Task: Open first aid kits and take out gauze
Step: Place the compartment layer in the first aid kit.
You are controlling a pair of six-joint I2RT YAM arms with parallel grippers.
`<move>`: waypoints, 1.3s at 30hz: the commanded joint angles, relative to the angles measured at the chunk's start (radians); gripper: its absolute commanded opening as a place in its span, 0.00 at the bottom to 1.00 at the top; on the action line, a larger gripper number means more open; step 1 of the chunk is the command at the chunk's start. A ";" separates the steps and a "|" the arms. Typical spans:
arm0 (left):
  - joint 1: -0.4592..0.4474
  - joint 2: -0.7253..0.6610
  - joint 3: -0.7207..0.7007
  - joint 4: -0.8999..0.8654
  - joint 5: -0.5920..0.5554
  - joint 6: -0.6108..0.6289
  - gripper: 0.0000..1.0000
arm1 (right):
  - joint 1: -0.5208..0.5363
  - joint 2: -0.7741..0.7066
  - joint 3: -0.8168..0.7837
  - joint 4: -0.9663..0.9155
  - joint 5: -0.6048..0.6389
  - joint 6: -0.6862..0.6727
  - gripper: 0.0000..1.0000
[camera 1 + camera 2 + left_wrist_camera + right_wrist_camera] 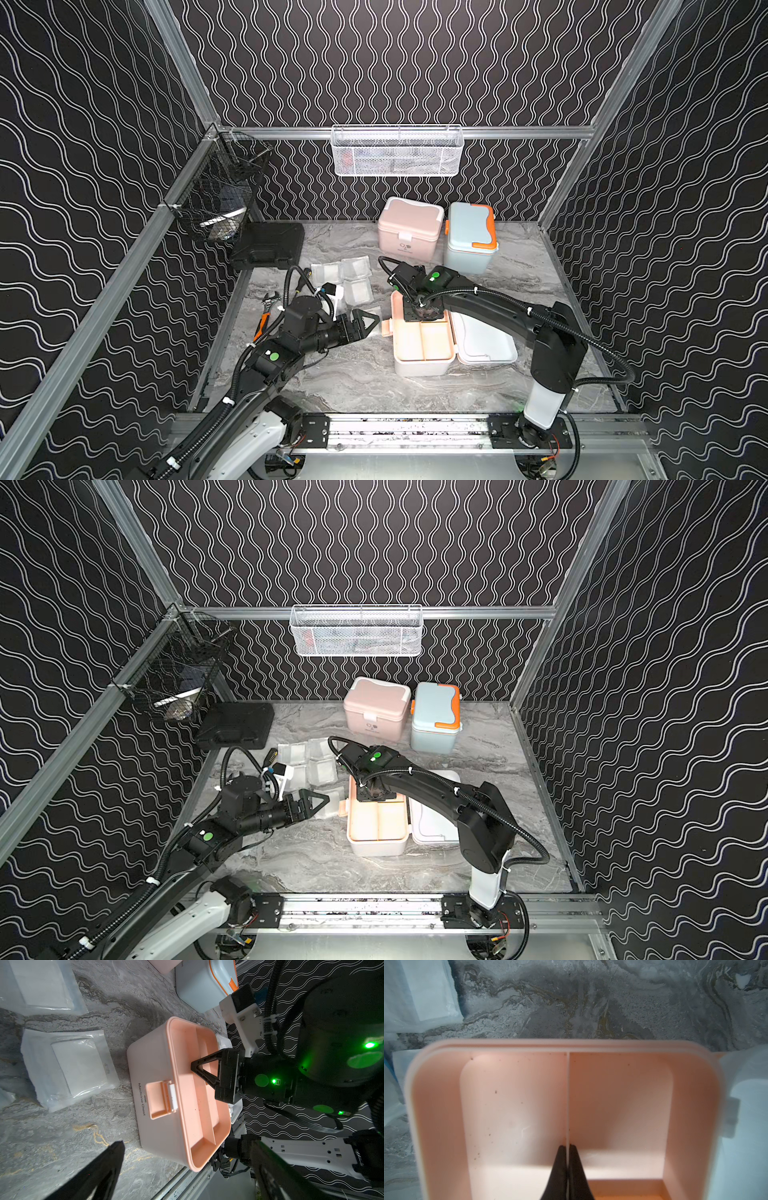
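Both wrist views: right claw (pixel 568 1148), black tapered fingers pressed together on the thin central partition (pixel 568 1095) of the smooth peach plastic tray (pixel 517 1105); in both top views the wrist hides this grip.
Left wrist view alone: "Medicine Chest" lettering and peach latch (pixel 159 1100) on the pale peach boxy plastic kit (pixel 149 1053).
Left claw (pixel 371 320): fingers spread wide, empty, held level, pointing at the kit's latch side.
Right arm: stretched over the flat-lying white lid (pixel 486 345), wrist bent straight down.
Gauze: flat square white packets (pixel 345 276) in crinkled clear wrap, on the grey marbled tabletop (pixel 353 382) just beyond the left claw.
Closed kits: pink case (pixel 409 226) and blue-grey, orange-trimmed case (pixel 469 237), beyond the right claw.
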 commanded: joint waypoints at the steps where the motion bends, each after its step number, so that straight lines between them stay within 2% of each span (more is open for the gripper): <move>1: 0.002 0.004 -0.003 0.048 0.014 -0.016 0.99 | 0.000 0.024 -0.022 -0.028 -0.033 0.014 0.00; 7: 0.002 0.025 -0.014 0.063 0.017 -0.012 0.99 | 0.000 -0.019 -0.098 0.048 -0.077 0.042 0.00; 12: 0.002 0.010 -0.018 0.052 0.009 -0.012 0.99 | 0.000 -0.024 -0.072 0.047 -0.090 0.032 0.00; 14: 0.001 0.011 -0.022 0.058 0.011 -0.016 0.99 | -0.001 -0.026 -0.054 0.032 -0.079 0.025 0.04; 15: 0.001 0.010 -0.023 0.061 0.013 -0.018 0.99 | 0.000 -0.030 -0.049 0.026 -0.074 0.023 0.07; 17: 0.001 0.007 -0.023 0.057 0.013 -0.017 0.99 | 0.000 -0.048 -0.044 0.025 -0.067 0.013 0.21; 20: -0.002 0.000 -0.006 0.029 0.002 -0.003 0.99 | 0.000 -0.079 -0.034 0.021 -0.058 -0.001 0.34; 24: -0.007 0.000 0.015 0.017 -0.001 0.004 0.99 | 0.000 -0.130 -0.037 0.028 -0.051 -0.022 0.58; 26: -0.018 0.005 0.028 0.014 -0.009 0.007 0.99 | 0.000 -0.163 -0.044 0.034 -0.049 -0.031 0.71; 30: -0.069 0.024 0.058 0.002 -0.054 0.019 0.99 | -0.003 -0.229 -0.063 0.053 -0.041 -0.051 0.88; 33: -0.141 0.058 0.093 -0.007 -0.110 0.031 0.99 | -0.009 -0.276 -0.071 0.061 -0.033 -0.072 0.99; 39: -0.311 0.158 0.199 -0.044 -0.249 0.068 0.99 | -0.065 -0.408 -0.117 0.111 -0.041 -0.125 1.00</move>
